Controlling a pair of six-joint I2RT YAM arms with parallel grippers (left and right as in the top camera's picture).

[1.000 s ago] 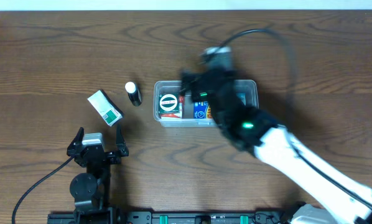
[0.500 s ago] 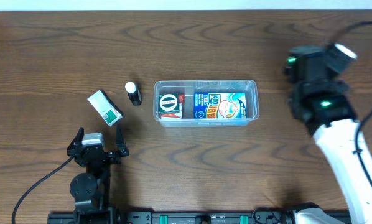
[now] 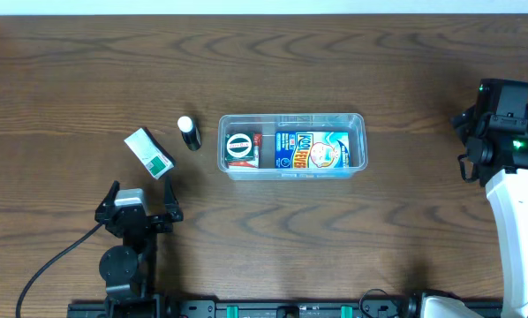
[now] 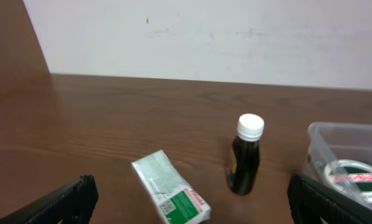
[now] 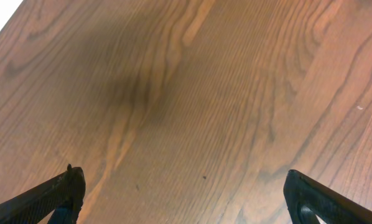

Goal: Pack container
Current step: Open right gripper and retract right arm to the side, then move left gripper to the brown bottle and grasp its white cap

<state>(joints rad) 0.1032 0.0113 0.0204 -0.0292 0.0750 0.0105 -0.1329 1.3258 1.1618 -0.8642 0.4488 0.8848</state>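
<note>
container (image 3: 292, 116) mid-table, carton (image 3: 313, 150) and roll (image 3: 238, 146) inside | bottle (image 3: 189, 132), green box (image 3: 149, 152) left of it, outside | left gripper (image 3: 143, 190) spread, empty | right gripper (image 5: 185, 183) spread, empty, far right

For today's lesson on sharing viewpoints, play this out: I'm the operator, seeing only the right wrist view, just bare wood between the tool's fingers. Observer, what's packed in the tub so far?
Observer: Overhead, the tub holds a blue-and-white carton and a round item.
Operator: Anything left outside?
Observer: A dark bottle with a white cap stands upright left of the tub, apart from it.
Operator: Anything else?
Observer: A green-and-white box lies in front of the open left tool.
</note>
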